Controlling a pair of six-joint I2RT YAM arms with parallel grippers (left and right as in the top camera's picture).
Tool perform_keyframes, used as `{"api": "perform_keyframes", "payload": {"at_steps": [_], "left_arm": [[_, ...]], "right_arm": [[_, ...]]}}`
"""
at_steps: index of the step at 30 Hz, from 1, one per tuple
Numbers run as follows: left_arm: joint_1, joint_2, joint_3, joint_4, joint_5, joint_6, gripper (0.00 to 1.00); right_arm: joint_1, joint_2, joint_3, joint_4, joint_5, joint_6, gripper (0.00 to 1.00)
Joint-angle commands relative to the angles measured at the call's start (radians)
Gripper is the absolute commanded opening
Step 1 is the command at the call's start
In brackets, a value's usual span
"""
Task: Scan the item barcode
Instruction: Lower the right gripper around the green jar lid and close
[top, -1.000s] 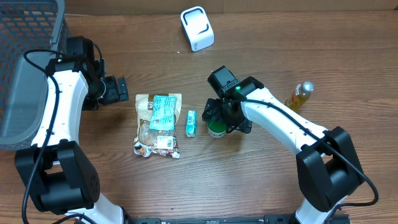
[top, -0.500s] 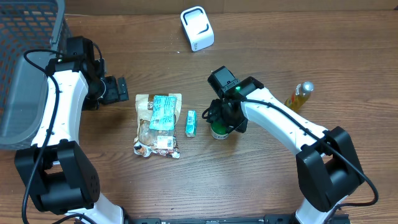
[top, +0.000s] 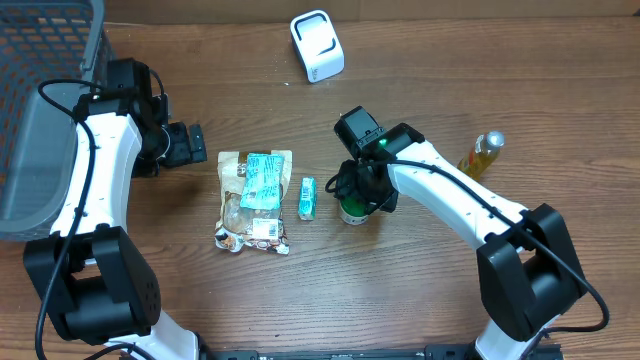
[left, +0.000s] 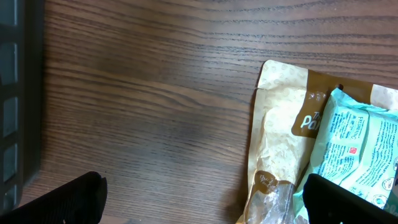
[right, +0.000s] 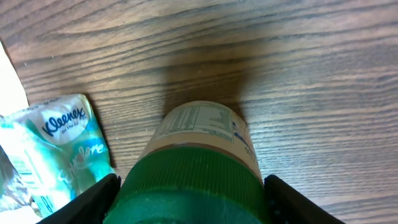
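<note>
Green-lidded jar stands upright near the middle of the worktop in the overhead view, right hand clamped on it from above; scanner sits toward the far edge, well apart. Left wrist: left hand released, empty, beside the pouch, farther from the jar. Right wrist: fingers press both sides of the lid, jar's axis vertical

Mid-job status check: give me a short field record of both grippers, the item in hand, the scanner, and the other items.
right gripper: closed on the green-lidded jar at its lid, from above
green-lidded jar: upright on the table; barcode not in view
left gripper: open, over bare table beside the snack bag
scanner: white, at the far side, untouched
tissue pack: on its narrow side between snack bag and jar
teal packet: lying on the snack bag
yellow bottle: right side
basket: far left
</note>
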Motion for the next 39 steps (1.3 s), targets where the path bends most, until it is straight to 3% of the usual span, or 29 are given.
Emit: {"api": "perform_keyframes", "payload": {"at_steps": [1,7,17,21,23,28,39], "left_arm": [[0.004,0.014,0.022,0.001,0.008,0.007,1.0],[0.004,0.014,0.022,0.001,0.008,0.007,1.0],[0.004,0.014,0.022,0.001,0.008,0.007,1.0],[0.004,0.014,0.022,0.001,0.008,0.007,0.99],[0.004,0.014,0.022,0.001,0.008,0.007,0.99],[0.004,0.014,0.022,0.001,0.008,0.008,1.0],[0.004,0.014,0.022,0.001,0.008,0.007,1.0]], "right_arm": [[0.006,-0.015,-0.006,0.004,0.033,-0.071,0.65],[0.005,-0.015,-0.006,0.005,0.052,-0.179,0.62],[0.005,-0.015,-0.006,0.006,0.227,-0.18,0.57],[0.005,-0.015,-0.006,0.005,0.211,-0.18,0.56],[0.005,-0.015,-0.006,0.004,0.204,-0.18,0.66],[0.005,-0.015,-0.006,-0.002,0.204,-0.179,0.74],[0.005,-0.015,-0.006,-0.017,0.152,-0.105,0.76]]}}
